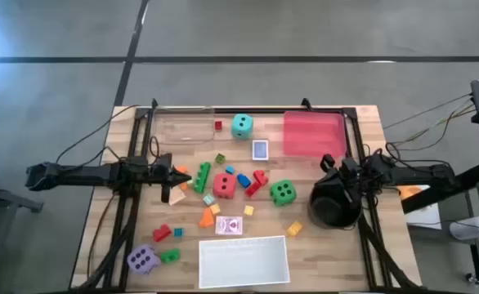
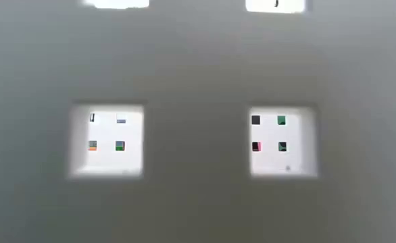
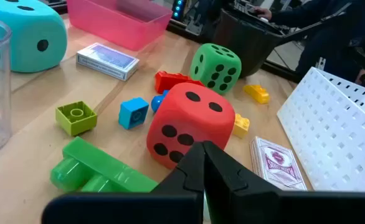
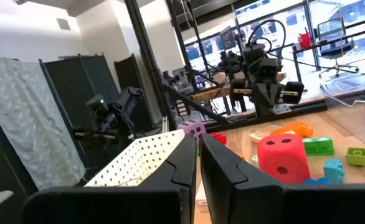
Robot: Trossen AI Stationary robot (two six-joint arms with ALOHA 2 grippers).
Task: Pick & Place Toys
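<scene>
- We look down on a slatted wooden table (image 1: 337, 245) set on a grey floor; glass walls and office chairs show only in the right wrist view.
- The toys lie scattered across the middle: a red soft die (image 1: 224, 184), a green soft die (image 1: 283, 192), a teal soft die (image 1: 242, 125) toward the far edge, and a purple soft die (image 1: 142, 260) at the near left corner, with small plastic blocks and two packs of cards between them.
- Around them stand a pink plastic tray (image 1: 313, 133), a clear tray (image 1: 178, 129), a white perforated basket (image 1: 244, 261) and a round black pot (image 1: 334, 209).
- Our left gripper (image 3: 204, 163) has its dark fingers pressed together, holding nothing. It sits low at the left of the pile.
- The red soft die lies straight ahead of that gripper, just beyond its tips, with a long green plastic brick (image 3: 101, 168) just beside them.
- Our right gripper (image 4: 198, 149) is likewise closed and empty, waiting over the black pot at the right.
- We judge the left arm the nearer one for the red die; its fingers would need to spread wide before they could close on it.
</scene>
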